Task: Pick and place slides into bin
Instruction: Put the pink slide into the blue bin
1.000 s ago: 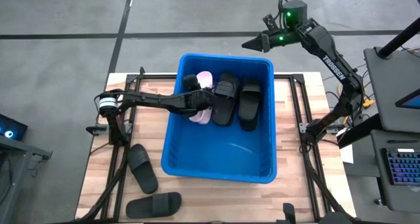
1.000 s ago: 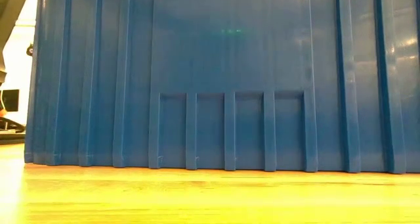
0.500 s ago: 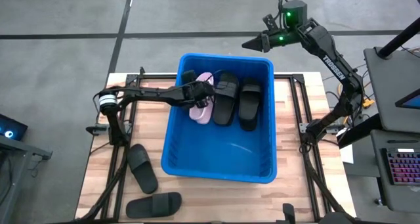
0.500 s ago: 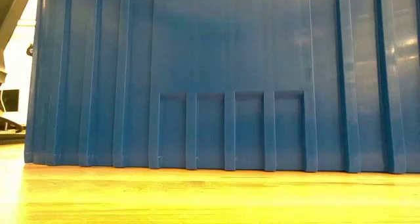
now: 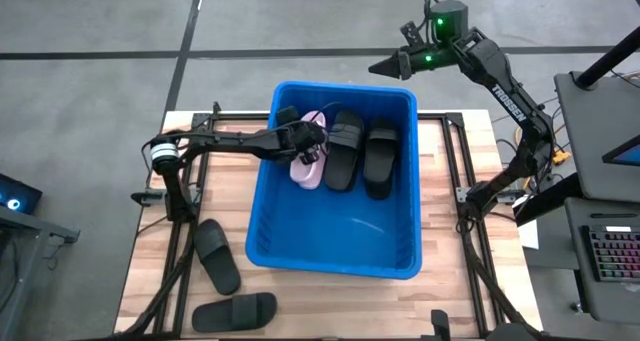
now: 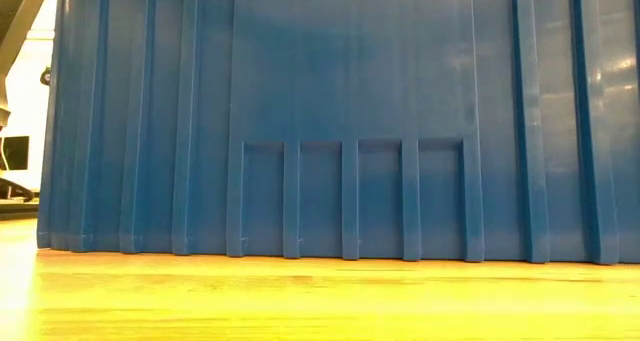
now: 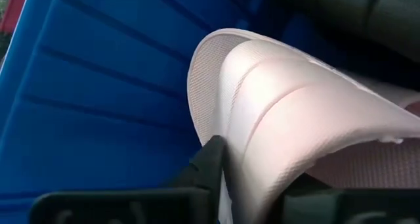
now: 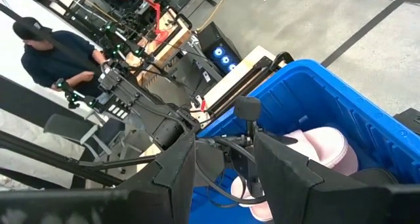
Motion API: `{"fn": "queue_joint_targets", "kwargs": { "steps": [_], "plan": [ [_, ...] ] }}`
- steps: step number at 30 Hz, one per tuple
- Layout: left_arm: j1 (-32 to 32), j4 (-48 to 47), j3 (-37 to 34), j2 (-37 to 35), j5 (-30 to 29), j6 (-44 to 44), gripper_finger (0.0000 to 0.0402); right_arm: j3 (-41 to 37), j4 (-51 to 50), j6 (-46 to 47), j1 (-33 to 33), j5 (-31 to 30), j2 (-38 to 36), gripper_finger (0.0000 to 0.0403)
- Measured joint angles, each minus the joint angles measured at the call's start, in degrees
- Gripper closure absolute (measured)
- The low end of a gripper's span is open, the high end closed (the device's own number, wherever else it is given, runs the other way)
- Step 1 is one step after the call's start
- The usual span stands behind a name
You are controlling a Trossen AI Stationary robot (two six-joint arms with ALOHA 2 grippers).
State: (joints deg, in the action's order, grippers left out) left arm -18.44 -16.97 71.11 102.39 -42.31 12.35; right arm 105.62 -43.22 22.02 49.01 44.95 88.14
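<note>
A: Pink slide (image 5: 308, 163) lies inside the bin (image 5: 400, 259); left claw (image 5: 312, 143) pinches its strap.

B: Right claw (image 5: 385, 68), spread and empty, hangs beyond the bin's far rim. Two black slides (image 5: 216, 255) lie on the desk (image 5: 150, 271).

Overhead looks straight down; the low one sits against the bin (image 6: 340, 121) wall; both wrists share the pink slide (image 7: 295, 112).

My left arm stretches out nearly level from its base at the table's left edge, the left gripper (image 5: 308, 141) at its far end, fingers (image 7: 209, 159) pinched close on a pale pink strap. My right arm rises from the table's right side — elbow high, right gripper (image 5: 385, 68) hanging past the far edge, fingers (image 8: 176, 166) parted, holding nothing.
</note>
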Motion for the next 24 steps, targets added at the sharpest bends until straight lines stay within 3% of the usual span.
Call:
{"fn": "queue_joint_targets", "kwargs": {
  "steps": [7,14,19,24],
  "plan": [
    [0.02,-0.51,0.13,0.0,0.29,1.72,0.0228,0.0,0.0,-0.04,0.0,0.0,0.02,0.0257],
    [0.07,-8.28,1.67,-0.13,0.63,4.53,0.0091,0.01,0.01,-0.2,0.0,0.0,0.01,0.0257],
    [0.11,-11.0,2.14,-1.02,1.44,5.03,0.0039,0.0,-0.07,-0.17,0.0,0.0,0.0,0.0257],
    [0.17,-11.44,1.99,-3.61,3.08,8.31,0.002,0.0,-0.04,-0.17,0.0,0.0,0.02,0.0257]
  ]
}}
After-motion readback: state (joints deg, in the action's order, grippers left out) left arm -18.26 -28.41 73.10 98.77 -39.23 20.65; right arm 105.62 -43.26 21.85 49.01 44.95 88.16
